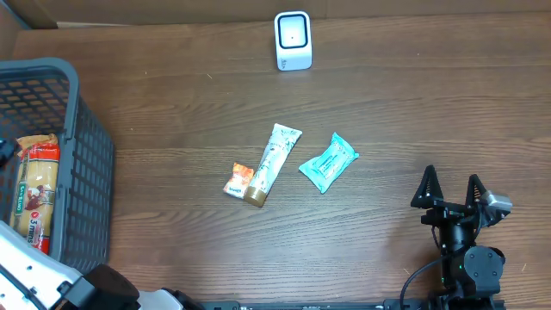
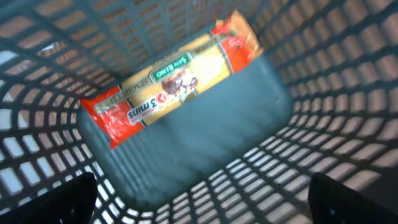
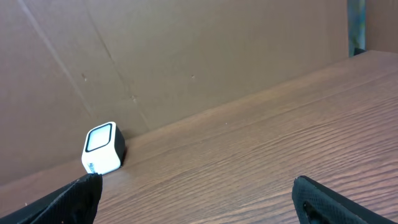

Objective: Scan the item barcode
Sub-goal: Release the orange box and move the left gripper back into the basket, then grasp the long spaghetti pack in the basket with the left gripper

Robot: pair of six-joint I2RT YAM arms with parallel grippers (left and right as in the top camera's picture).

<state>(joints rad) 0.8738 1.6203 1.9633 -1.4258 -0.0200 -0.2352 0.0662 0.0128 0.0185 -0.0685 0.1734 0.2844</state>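
The left end effector (image 2: 205,202) hangs spread wide and empty above the basket (image 2: 323,74). The noodle packet (image 2: 171,81) lies slantwise on the basket floor, untouched; it is probably the item to scan. The right end effector (image 1: 450,191) is also released and holds nothing, near the front right of the counter (image 1: 413,103). Mid-counter lie a tube (image 1: 274,159), an orange sachet (image 1: 238,180) just beside its capped end, and a teal pouch (image 1: 328,162) nearby. The scanner (image 1: 293,40) sits at the far edge, well apart from them all. Nothing is picked up, so I judge the task barely begun: grasping, carrying and showing a barcode all remain.
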